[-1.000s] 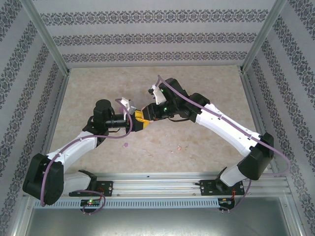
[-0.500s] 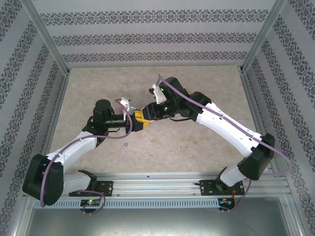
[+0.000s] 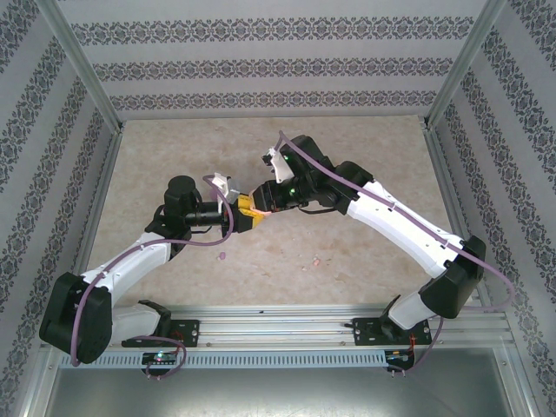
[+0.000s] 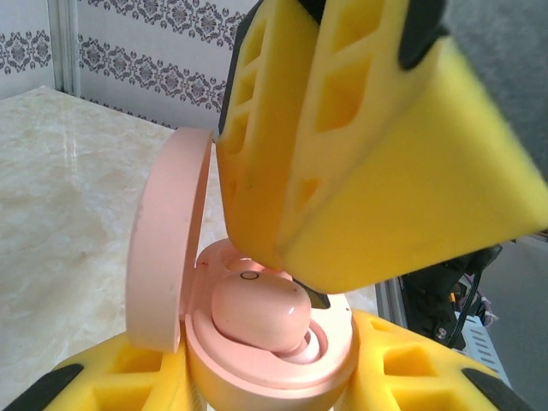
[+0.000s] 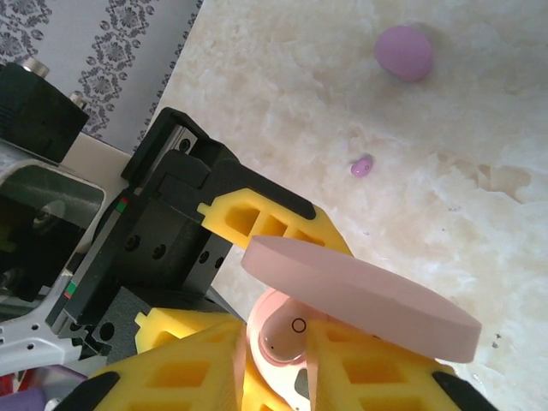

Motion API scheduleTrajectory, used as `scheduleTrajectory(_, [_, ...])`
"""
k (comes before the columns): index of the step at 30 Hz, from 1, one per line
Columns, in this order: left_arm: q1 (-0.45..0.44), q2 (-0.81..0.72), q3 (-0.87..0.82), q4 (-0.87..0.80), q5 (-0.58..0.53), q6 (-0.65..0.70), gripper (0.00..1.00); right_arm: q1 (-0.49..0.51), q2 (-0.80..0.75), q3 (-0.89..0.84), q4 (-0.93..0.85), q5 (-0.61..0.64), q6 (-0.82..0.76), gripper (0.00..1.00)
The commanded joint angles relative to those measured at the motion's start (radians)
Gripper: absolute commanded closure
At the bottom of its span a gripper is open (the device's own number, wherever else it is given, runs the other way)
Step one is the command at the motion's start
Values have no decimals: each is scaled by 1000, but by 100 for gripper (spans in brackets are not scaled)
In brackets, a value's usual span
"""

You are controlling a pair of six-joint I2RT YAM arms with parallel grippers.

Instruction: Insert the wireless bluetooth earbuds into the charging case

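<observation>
Pink plastic is the whole job here. The charging case (image 4: 257,377) is clamped by its base in the left pincer (image 4: 270,394) and held above the worktop (image 5: 282,94) near the middle of the scene. Its lid (image 4: 167,257) is hinged open and stands upright on the left in the left wrist view. 1 pink earbud (image 4: 257,312) lies in a well of the case, tilted and not yet flush.

The right pincer (image 5: 278,342) meets it from the right. Its 2 yellow fingers (image 4: 377,171) are nearly together and, as far as the right wrist view shows, poised with their tips close to that bud, not gripping it. On the worktop below lie a tiny purple earbud (image 5: 362,166) and, farther off, a larger purple rounded piece (image 5: 402,51). I cannot tell whether that piece is a case.

The bud is probably very light, hard and glossy, so a tight squeeze could make it squirt out sideways. It is best taken gently across its broader flanks, leaving the underside free to find the well. The case looks stiff and light too, with the hinge as its weak part, so a hold on the sides of the base, clear of the lid, suits it. Seating the bud likely calls for a small turn to line it up, not force.
</observation>
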Motion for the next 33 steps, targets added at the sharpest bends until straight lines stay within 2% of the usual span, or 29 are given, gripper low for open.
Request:
scheduleTrajectory(1, [-9, -19, 25, 22, 17, 31, 86, 17, -19, 11, -11, 20, -14, 78])
scheduleTrajectory(13, [-9, -12, 16, 62, 6, 31, 86, 31, -56, -43, -23, 46, -4, 81])
scheduleTrajectory(21, [-9, 1, 10, 98, 7, 20, 86, 31, -90, -35, -8, 54, 5, 73])
scheduleTrajectory(27, [-10, -11, -33, 171, -8, 44, 86, 16, -166, -42, -1, 120, 37, 72])
scheduleTrajectory(33, [-9, -25, -57, 231, -39, 83, 86, -43, -278, -159, 42, 178, 122, 71])
